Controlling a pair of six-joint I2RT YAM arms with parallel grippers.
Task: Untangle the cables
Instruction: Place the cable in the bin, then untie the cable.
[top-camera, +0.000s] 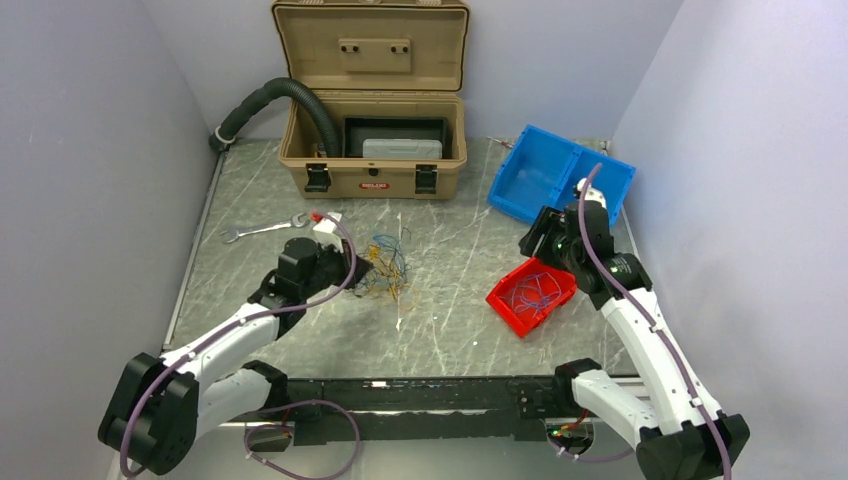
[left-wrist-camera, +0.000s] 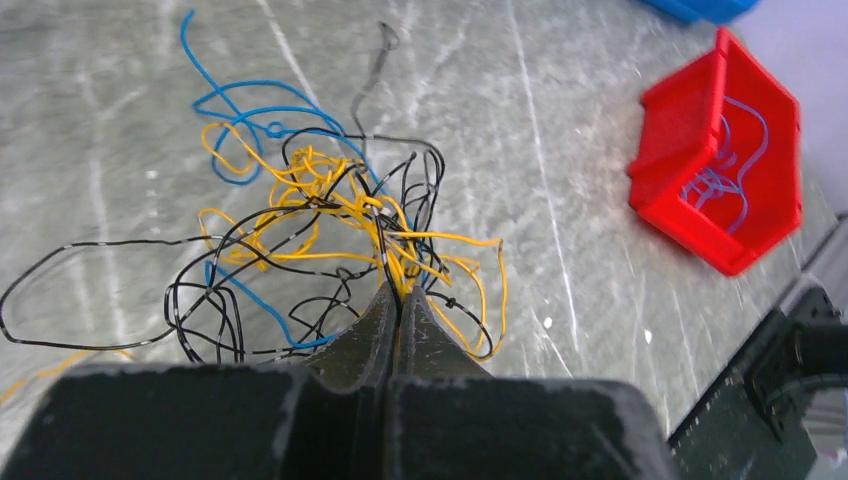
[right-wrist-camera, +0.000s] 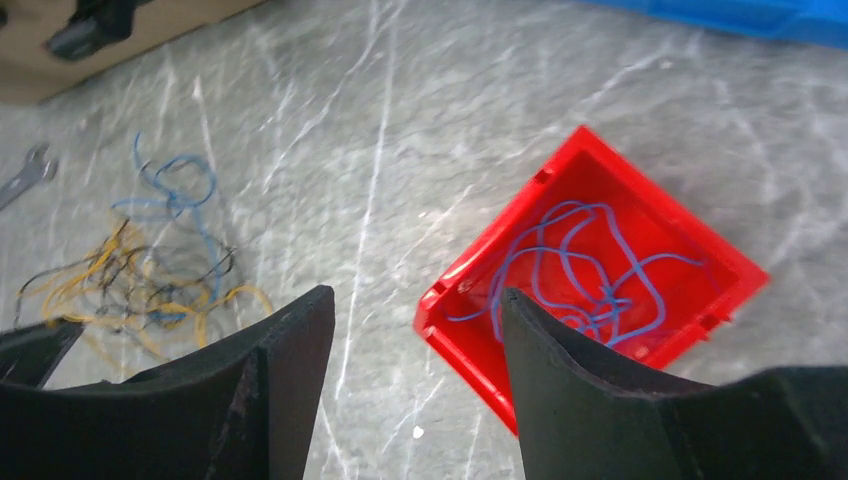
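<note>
Centrally on the grey marbled bench (top-camera: 450, 330) lies the tangle of wires (left-wrist-camera: 320, 190), a loose knot of blue, yellow-orange and black strands. The left pincer (left-wrist-camera: 400, 300) sits at the knot's near edge with its tips pressed together, and yellow and black strands run straight into the seam between them, so it is pinching part of the tangle. The rest of the knot spreads away from the tips, with blue loops at the far side.

Well apart to the right, a red bin (right-wrist-camera: 470, 285) holds a small bundle of blue wires (right-wrist-camera: 580, 270). The right pincer (right-wrist-camera: 415, 300) hangs above the bin's left edge with its fingers spread and nothing between them.

Beyond are a tan toolbox (top-camera: 375, 180) with its lid up, a blue bin (top-camera: 530, 180) and a wrench (top-camera: 262, 229).
</note>
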